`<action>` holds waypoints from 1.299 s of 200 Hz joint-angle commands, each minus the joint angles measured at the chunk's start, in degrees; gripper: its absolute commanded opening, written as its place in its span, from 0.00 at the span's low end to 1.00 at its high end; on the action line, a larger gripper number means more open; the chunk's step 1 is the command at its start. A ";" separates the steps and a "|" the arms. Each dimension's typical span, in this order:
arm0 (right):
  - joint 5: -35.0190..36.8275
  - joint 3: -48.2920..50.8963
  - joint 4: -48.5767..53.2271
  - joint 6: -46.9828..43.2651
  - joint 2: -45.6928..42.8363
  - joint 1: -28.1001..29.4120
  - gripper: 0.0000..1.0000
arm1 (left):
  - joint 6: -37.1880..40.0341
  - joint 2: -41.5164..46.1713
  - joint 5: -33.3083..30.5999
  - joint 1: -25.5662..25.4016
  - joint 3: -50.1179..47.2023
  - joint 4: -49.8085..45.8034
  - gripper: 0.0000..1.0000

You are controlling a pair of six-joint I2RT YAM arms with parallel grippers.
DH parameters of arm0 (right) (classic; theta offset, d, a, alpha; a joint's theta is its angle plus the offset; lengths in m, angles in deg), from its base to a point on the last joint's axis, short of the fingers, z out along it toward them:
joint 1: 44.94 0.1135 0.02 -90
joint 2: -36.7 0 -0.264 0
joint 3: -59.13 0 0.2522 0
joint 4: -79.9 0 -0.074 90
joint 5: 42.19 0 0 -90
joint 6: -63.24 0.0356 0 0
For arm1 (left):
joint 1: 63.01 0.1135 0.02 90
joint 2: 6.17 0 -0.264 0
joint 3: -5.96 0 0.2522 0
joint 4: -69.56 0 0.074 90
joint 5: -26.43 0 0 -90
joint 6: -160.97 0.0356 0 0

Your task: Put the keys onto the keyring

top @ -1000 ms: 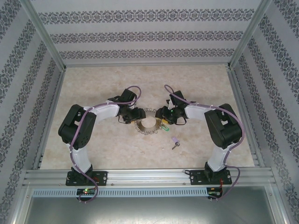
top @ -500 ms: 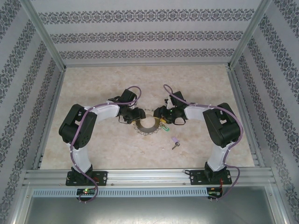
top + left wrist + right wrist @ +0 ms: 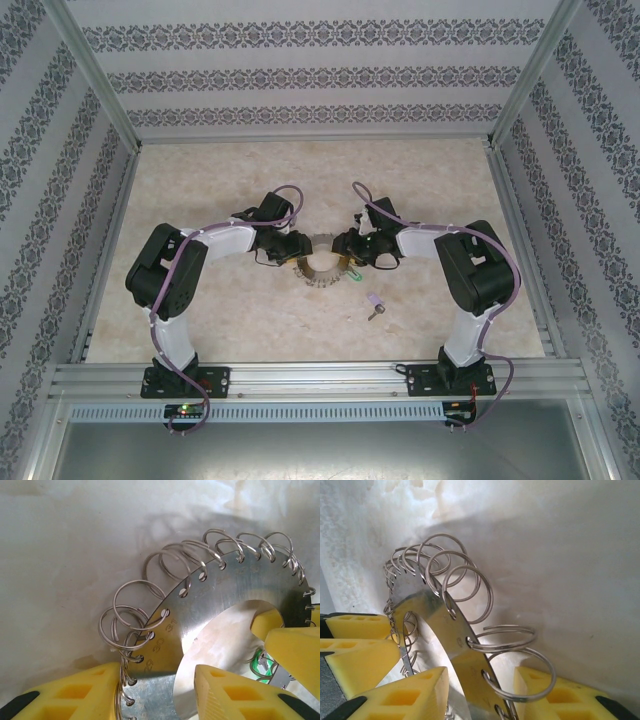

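Yellow fingers (image 3: pixel 70 692) of the left gripper (image 3: pixel 157 677) are set half closed astride the band of the one keyring (image 3: pixel 220 595), as are those of the right gripper (image 3: pixel 480 680) opposite, though a firm pinch cannot be confirmed for either. Against a second ago, the keyring is tipped up off the table (image 3: pixel 230 320) rather than lying flat, and both pairs have been narrowed. Two keys are counted: the green key (image 3: pixel 262 663) just beside the right gripper, and the lilac key (image 3: pixel 375 304) well apart on the table.

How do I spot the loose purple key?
On the marbled table, find the silvery keyring disc between the two arms' wrists. Nearer the right arm's base lies a tiny key alone on bare surface. Its lilac head sets it apart from the green key by the ring.
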 commanded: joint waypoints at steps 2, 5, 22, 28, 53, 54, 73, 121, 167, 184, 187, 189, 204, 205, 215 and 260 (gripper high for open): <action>-2.59 0.42 -1.99 -0.08 -1.83 -0.62 0.34 | 0.45 1.85 -1.08 -0.42 -0.03 -1.46 0.45; -2.61 0.47 -1.97 -0.08 -2.07 -0.68 0.34 | 0.47 1.80 -1.16 -0.41 0.05 -1.54 0.45; -3.43 0.72 -2.62 0.00 -3.09 -1.06 0.24 | 0.64 1.45 -1.63 -0.48 0.32 -2.26 0.45; -3.64 0.77 -2.59 0.07 -3.27 -1.18 0.23 | 0.72 1.33 -1.87 -0.41 0.39 -2.41 0.45; -3.72 1.24 -2.40 -0.25 -4.42 -1.68 0.23 | 0.88 1.20 -3.53 -0.40 0.61 -4.08 0.47; -3.73 1.27 -2.36 -0.21 -4.49 -1.69 0.23 | 0.85 1.22 -3.63 -0.40 0.60 -4.09 0.47; -4.10 1.73 -2.32 -0.77 -5.97 -2.05 0.20 | 0.87 1.96 -4.42 -0.48 0.25 -4.20 0.48; -7.74 1.56 -2.93 -1.23 -9.80 -2.65 0.00 | 1.04 7.91 -6.55 0.16 -0.53 -4.26 0.56; -13.28 -0.77 -1.68 -2.09 -17.93 -3.01 0.00 | 1.63 19.43 -3.81 3.94 -2.81 -2.76 0.81; -15.51 -2.54 -0.09 -2.78 -20.97 -3.13 0.00 | 1.75 23.22 2.47 7.15 -3.19 -0.88 0.88; -15.92 -2.95 0.30 -2.80 -21.40 -3.18 0.00 | 1.71 23.74 4.00 7.78 -3.19 -0.43 0.88; -16.17 -3.19 0.40 -2.87 -21.68 -3.25 0.00 | 1.71 24.02 5.05 8.20 -3.19 0.02 0.88; -18.61 -4.62 0.58 -2.95 -23.88 -3.32 0.00 | 1.40 25.76 12.80 10.67 -2.82 2.34 0.91; -18.82 -4.78 0.58 -3.01 -23.97 -3.34 0.00 | 1.42 25.88 13.01 10.76 -2.79 2.50 0.91; -20.46 -6.01 0.86 -3.47 -25.03 -3.31 0.00 | 1.44 26.41 18.02 11.55 -2.18 3.97 0.91; -25.32 -10.59 2.17 -4.14 -26.09 -3.33 0.00 | -4.06 26.17 34.71 11.66 -0.85 15.93 0.84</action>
